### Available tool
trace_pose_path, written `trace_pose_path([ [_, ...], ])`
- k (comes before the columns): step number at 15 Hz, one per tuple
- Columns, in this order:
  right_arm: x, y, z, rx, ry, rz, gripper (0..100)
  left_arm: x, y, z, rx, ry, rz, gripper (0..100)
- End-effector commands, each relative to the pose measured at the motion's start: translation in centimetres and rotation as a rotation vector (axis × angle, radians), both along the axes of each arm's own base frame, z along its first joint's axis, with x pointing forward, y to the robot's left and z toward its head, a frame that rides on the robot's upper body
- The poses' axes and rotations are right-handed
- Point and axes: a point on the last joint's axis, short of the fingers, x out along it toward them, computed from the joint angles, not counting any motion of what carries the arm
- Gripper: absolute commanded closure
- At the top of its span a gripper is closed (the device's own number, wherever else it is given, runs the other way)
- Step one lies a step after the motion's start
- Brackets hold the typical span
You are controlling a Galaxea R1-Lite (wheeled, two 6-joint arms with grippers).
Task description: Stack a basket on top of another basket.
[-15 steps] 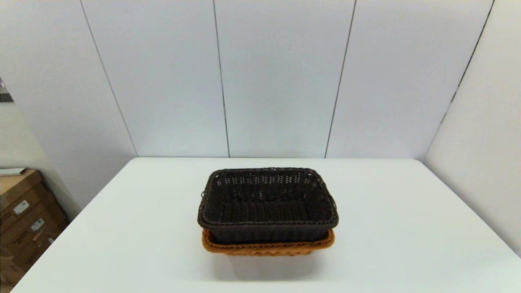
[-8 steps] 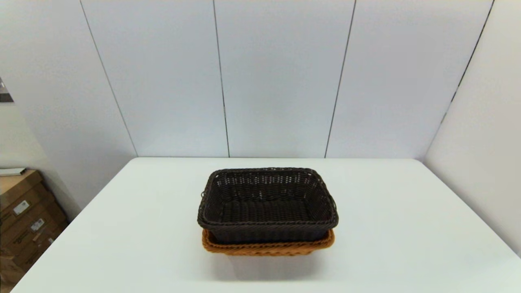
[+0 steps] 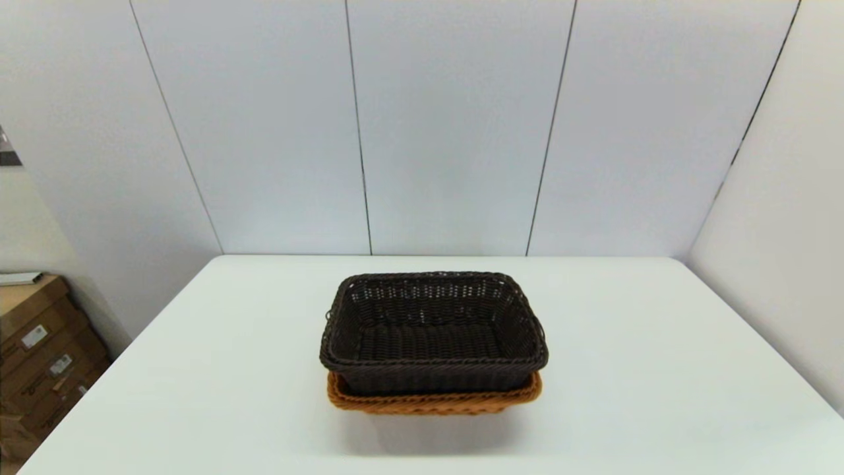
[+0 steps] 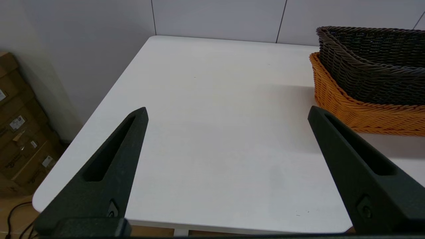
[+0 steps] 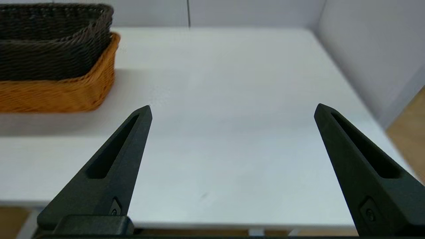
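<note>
Head view, dark basket point(image 3: 433, 333) nested in orange basket point(image 3: 433, 401), mostly hiding it, both grippers' jaws spread.

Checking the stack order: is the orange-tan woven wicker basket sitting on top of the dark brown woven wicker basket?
No: the dark brown woven wicker basket sits nested inside the orange-tan woven wicker basket, which rests on the white table.

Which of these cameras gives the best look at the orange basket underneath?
The left wrist view: the orange basket shows its woven side and a corner there, with the dark basket nested inside. The right wrist view shows one end. The head view shows only a thin front strip.
</note>
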Motion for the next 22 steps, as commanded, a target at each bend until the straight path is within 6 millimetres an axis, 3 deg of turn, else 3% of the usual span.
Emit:
trace_pose_path([
  [1,0.11,-0.01,-0.38,0.01,0.009,-0.006,0,0.0,0.0,0.0,-0.001,0.0,0.001,0],
  [22,0.11,-0.01,-0.38,0.016,0.009,-0.003,0,0.0,0.0,0.0,-0.001,0.0,0.001,0],
])
